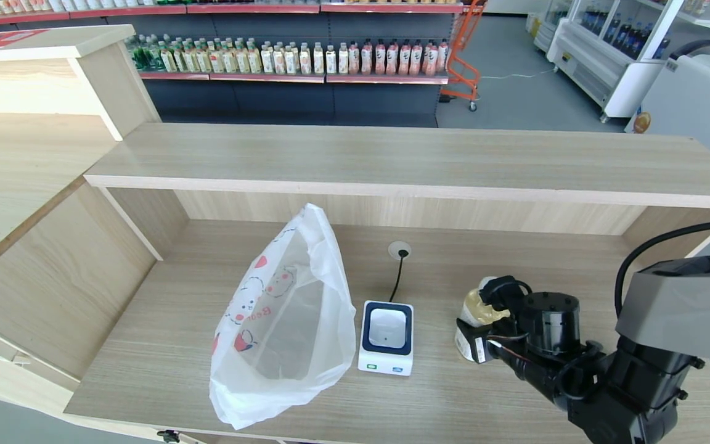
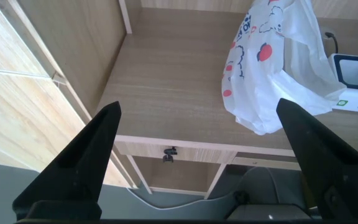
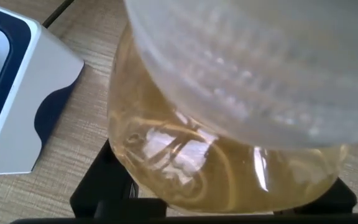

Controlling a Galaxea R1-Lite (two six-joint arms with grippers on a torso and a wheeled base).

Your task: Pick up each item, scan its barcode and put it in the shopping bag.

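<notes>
Translucent white plastic forms the shopping bag, printed with red-and-black cartoon figures. It stands slumped on the wooden counter with its mouth gaping upward, and the wood grain shows through its film. Just beside it sits the white barcode scanner with a dark blue window frame, and its black cable runs to a round grommet. Near the scanner's other side, the right gripper is clamped on a bottle of amber liquid with a white ribbed cap. I cannot tell whether the bottle touches the counter. The left gripper hangs spread wide over the counter's near edge. Behind are shelves of bottled drinks, an orange cart and glass-fronted refrigerators.
</notes>
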